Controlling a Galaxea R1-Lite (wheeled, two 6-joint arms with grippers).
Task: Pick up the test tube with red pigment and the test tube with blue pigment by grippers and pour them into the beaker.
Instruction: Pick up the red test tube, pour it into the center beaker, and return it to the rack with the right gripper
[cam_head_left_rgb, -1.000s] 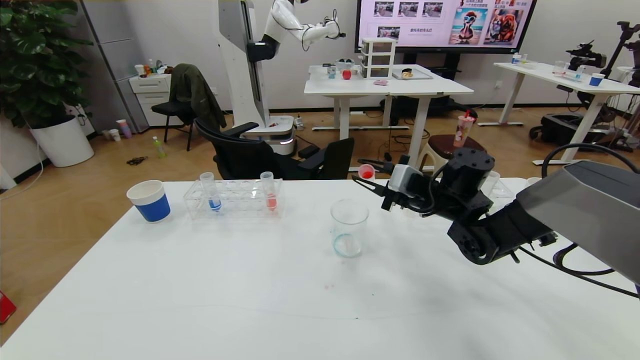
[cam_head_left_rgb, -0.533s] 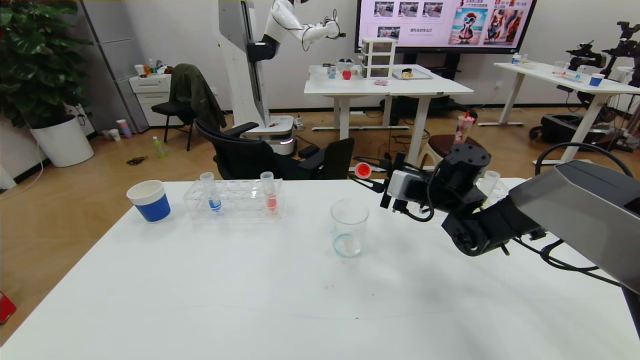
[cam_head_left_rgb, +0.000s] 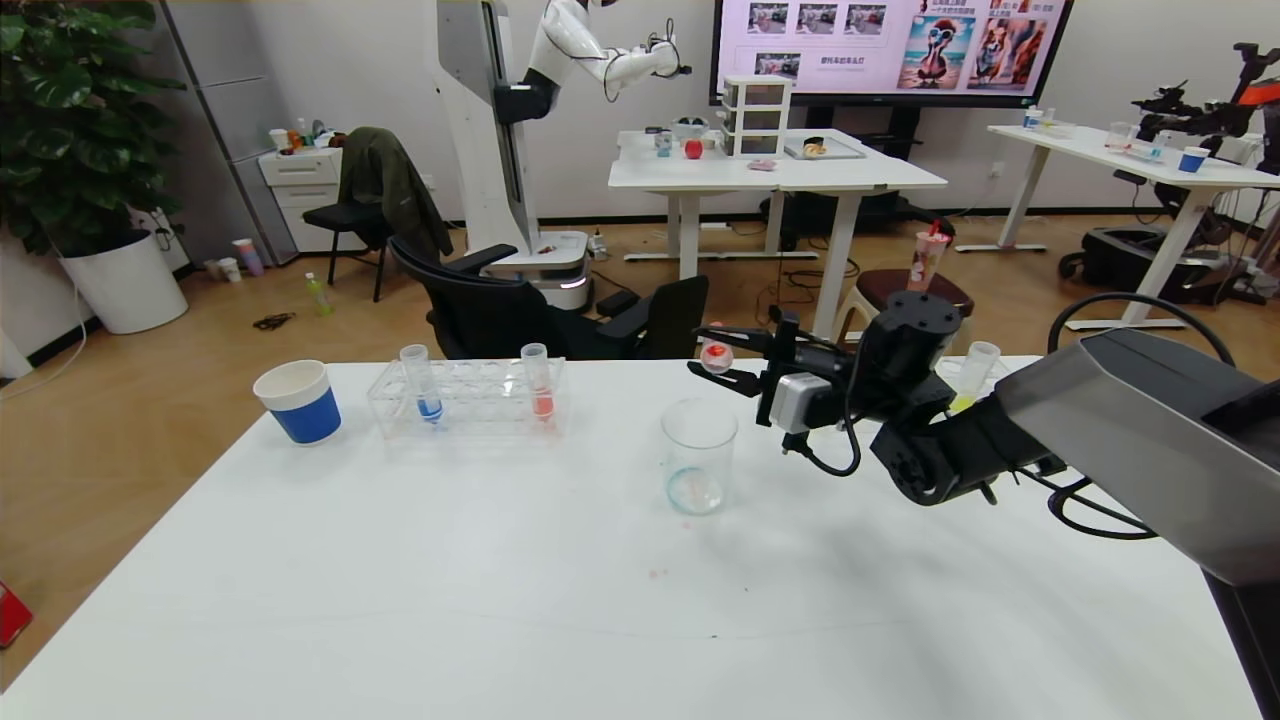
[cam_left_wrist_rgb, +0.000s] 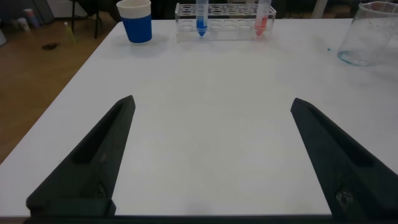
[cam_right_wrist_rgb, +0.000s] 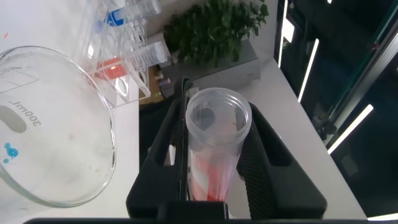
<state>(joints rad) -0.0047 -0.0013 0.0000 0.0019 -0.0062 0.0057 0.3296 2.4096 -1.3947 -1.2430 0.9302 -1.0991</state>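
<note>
Moved: right gripper (cam_head_left_rgb: 722, 366) has swung left and tipped over, jaws clamped on the test tube with red pigment (cam_head_left_rgb: 714, 356) above the beaker (cam_head_left_rgb: 698, 456).
Bench: white bench (cam_head_left_rgb: 560, 600) in an office with wooden floor.
Count: two tubes in the rack (cam_head_left_rgb: 467, 397), including the test tube with blue pigment (cam_head_left_rgb: 421, 383); one paper cup (cam_head_left_rgb: 298, 401).
Left gripper: (cam_left_wrist_rgb: 211, 155) low over bare bench, jaws apart.

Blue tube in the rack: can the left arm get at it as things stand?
Probably yes. The left gripper is open and empty, facing bare table toward the rack. The blue tube stands upright, with only empty slots beside it.
</note>
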